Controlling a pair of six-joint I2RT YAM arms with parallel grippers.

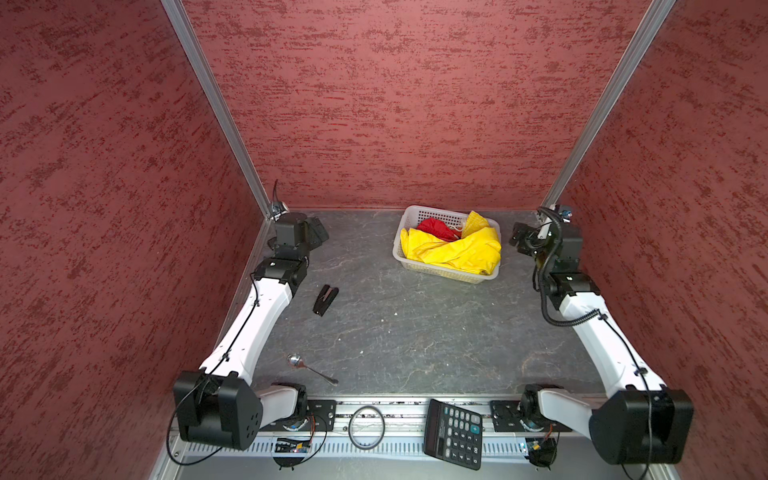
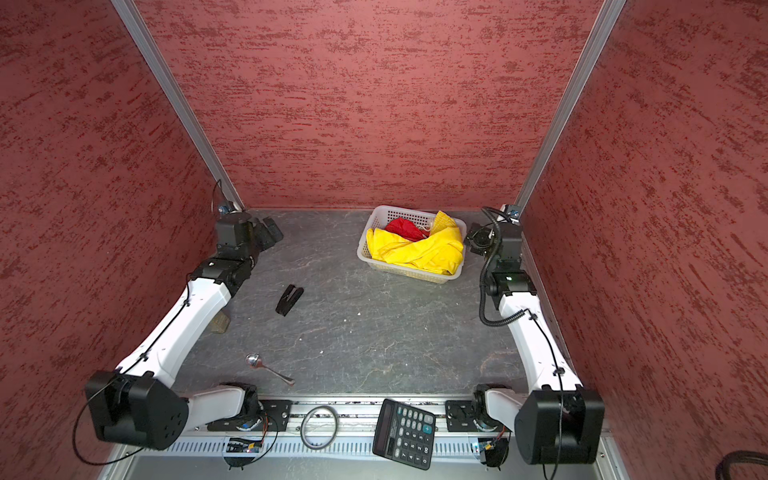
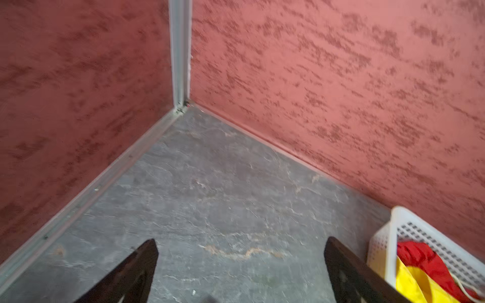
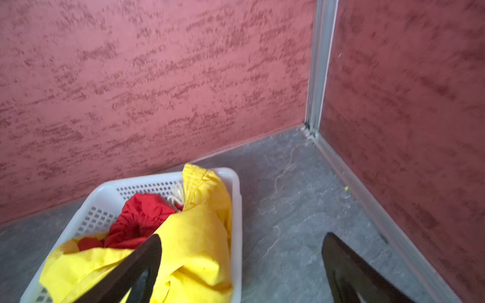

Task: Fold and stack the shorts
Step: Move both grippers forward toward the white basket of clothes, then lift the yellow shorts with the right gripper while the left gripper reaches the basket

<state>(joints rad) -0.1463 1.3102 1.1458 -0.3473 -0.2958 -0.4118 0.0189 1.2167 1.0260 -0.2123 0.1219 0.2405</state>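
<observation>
Clearly we've folded nothing: yellow shorts (image 1: 453, 249) and red shorts (image 1: 434, 227) fill the basket (image 1: 449, 273). Our left gripper (image 3: 241, 262) and right gripper (image 4: 241, 240) gape empty.

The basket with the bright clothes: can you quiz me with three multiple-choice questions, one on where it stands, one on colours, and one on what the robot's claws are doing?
1. Where does the basket stand on the table?
A. At the far side, right of the middle
B. In the middle
C. At the near edge, on the left

2. What colours are the clothes in it?
A. Blue and green
B. Yellow and red
C. White and black

3. How do the left gripper and the right gripper stand?
A. Both open, holding nothing
B. Both shut on cloth
C. One shut on the basket's rim

Answers:
1 A: both top views show it close to the back wall, on the right.
2 B: the yellow shorts lie over most of the red shorts.
3 A: each wrist view shows the fingers spread wide with nothing between them.
</observation>
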